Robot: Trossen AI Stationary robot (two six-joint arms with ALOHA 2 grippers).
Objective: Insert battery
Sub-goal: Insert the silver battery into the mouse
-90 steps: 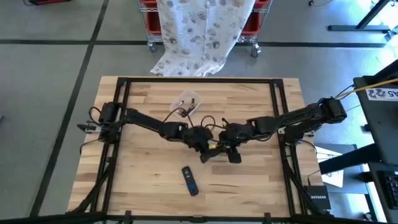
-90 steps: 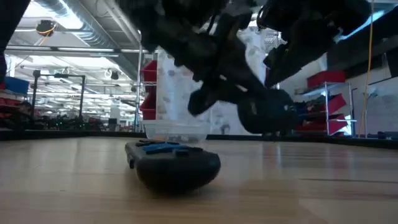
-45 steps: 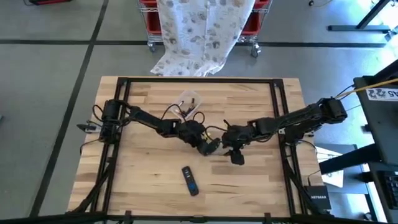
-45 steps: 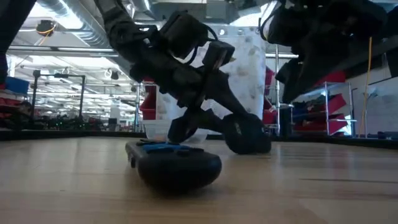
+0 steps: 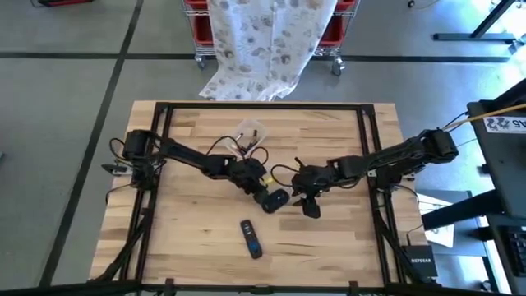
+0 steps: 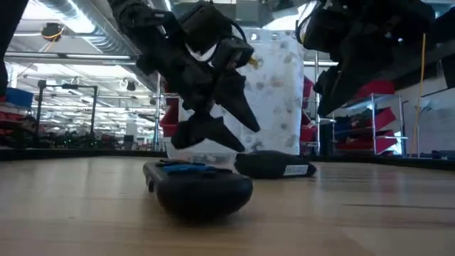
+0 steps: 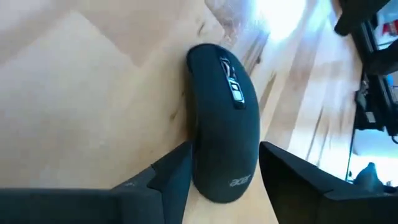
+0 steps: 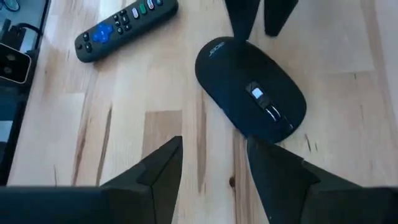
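Mouse (image 5: pixel 274 200), black, lies shell-up on the table (image 5: pixel 189 238) just beyond the remote (image 5: pixel 251 238), the released left end effector (image 7: pixel 224 168) straddling its rear, the open right end effector (image 8: pixel 211 165) hovering near; placement looks finished.

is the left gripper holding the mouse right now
No, the mouse lies on the table, its end between the left gripper's open fingers, ungripped.

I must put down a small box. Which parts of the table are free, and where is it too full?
Free: the bare wood left of the remote, toward the table front-left corner, and the front-right area beyond the right gripper. Crowded: the middle, where the left gripper, the mouse and the right gripper are close together, with a clear plastic container just behind them.
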